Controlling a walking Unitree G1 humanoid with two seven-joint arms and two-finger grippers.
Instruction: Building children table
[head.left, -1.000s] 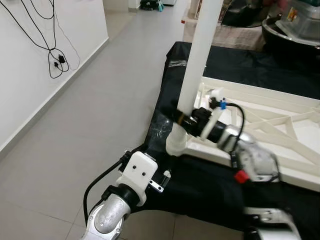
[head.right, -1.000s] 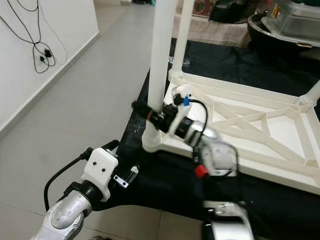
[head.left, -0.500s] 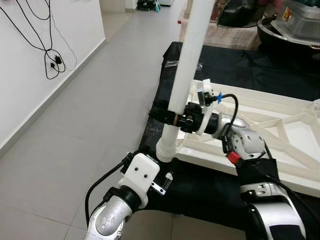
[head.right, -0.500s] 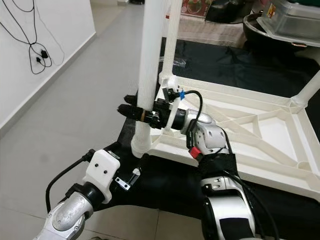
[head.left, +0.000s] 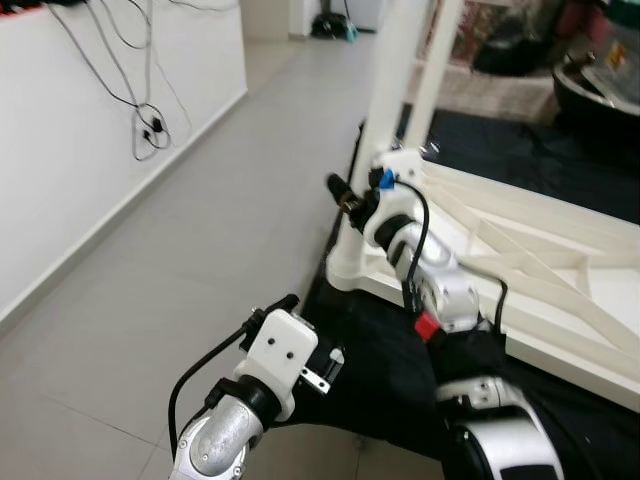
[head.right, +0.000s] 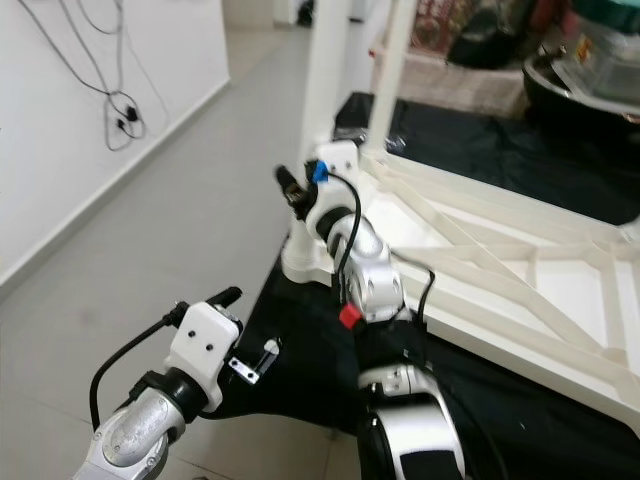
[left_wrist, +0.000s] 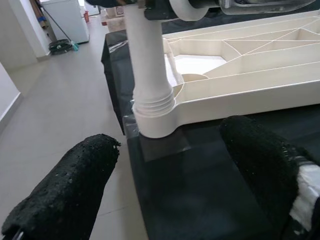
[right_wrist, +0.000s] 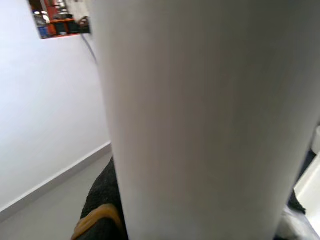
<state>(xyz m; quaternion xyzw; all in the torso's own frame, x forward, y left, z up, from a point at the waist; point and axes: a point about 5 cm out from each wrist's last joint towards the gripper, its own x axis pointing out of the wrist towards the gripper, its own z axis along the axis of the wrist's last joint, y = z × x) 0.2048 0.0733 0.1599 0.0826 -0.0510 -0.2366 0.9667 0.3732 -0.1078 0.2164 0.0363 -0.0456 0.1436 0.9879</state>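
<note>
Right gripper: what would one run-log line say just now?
right gripper: shut on table leg | leg: upright in tabletop corner | left gripper: open, idle

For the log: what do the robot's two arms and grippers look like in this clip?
Both arms are silver metal with black joints. The left arm carries a white boxy wrist housing with two small dark holes, fed by a looping black cable. The right arm has a red button, a blue tag and a black cable near its white wrist piece. The left gripper has long black fingers with a rough, foam-like texture.
</note>
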